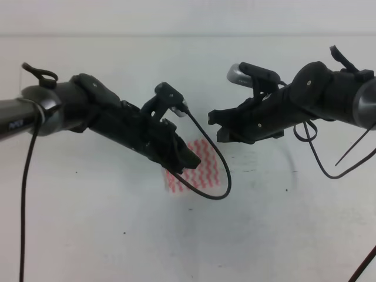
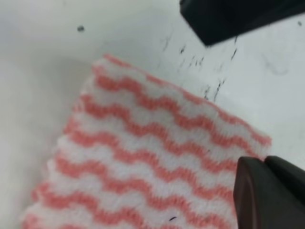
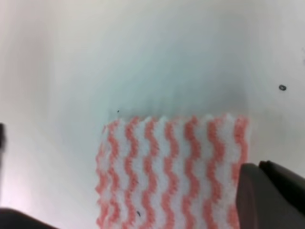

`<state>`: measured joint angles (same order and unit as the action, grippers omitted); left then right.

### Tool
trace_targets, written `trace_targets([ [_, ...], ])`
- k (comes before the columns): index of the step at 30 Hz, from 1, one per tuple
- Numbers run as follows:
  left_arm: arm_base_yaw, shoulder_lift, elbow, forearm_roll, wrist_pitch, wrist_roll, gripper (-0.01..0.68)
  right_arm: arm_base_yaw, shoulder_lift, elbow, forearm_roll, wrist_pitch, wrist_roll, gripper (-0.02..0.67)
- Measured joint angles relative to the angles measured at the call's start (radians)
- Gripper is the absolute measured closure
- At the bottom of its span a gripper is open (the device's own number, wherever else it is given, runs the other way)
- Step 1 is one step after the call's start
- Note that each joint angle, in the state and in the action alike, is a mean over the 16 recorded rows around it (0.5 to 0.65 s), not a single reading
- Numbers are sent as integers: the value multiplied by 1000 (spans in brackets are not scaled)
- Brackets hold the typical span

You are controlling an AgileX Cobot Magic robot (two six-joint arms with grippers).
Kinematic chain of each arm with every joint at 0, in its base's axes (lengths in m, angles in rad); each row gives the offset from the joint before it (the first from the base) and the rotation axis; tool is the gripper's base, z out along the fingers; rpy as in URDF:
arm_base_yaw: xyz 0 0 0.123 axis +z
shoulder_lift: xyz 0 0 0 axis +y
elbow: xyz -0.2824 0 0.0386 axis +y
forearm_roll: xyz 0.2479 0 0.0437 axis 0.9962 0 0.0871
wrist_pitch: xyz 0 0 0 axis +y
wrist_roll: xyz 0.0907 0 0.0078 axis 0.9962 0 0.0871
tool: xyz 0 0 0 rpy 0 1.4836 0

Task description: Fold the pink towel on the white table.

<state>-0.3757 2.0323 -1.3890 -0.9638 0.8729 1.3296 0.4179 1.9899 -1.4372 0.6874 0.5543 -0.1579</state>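
The pink towel (image 1: 205, 167) lies flat on the white table (image 1: 88, 229) as a small rectangle with pink wavy stripes. Its upper left part is hidden under my left gripper (image 1: 187, 160), which hovers just above it. In the left wrist view the towel (image 2: 152, 157) fills the lower middle, and the two dark fingers (image 2: 269, 191) stand apart, holding nothing. My right gripper (image 1: 217, 124) hangs open above and to the right of the towel, not touching it. The right wrist view shows the towel's (image 3: 171, 167) far edge between that gripper's spread fingers (image 3: 267, 195).
A black cable (image 1: 222, 176) loops down from the left arm across the towel. More cables (image 1: 317, 155) hang under the right arm. The table (image 2: 47, 57) carries small dark specks and scuff marks (image 2: 209, 88) beside the towel.
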Motion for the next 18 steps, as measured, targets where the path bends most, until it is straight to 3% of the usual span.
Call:
trace_targets([
  [18, -34, 40, -39, -5, -70, 24, 677, 0, 3, 0, -1, -12, -1, 667],
])
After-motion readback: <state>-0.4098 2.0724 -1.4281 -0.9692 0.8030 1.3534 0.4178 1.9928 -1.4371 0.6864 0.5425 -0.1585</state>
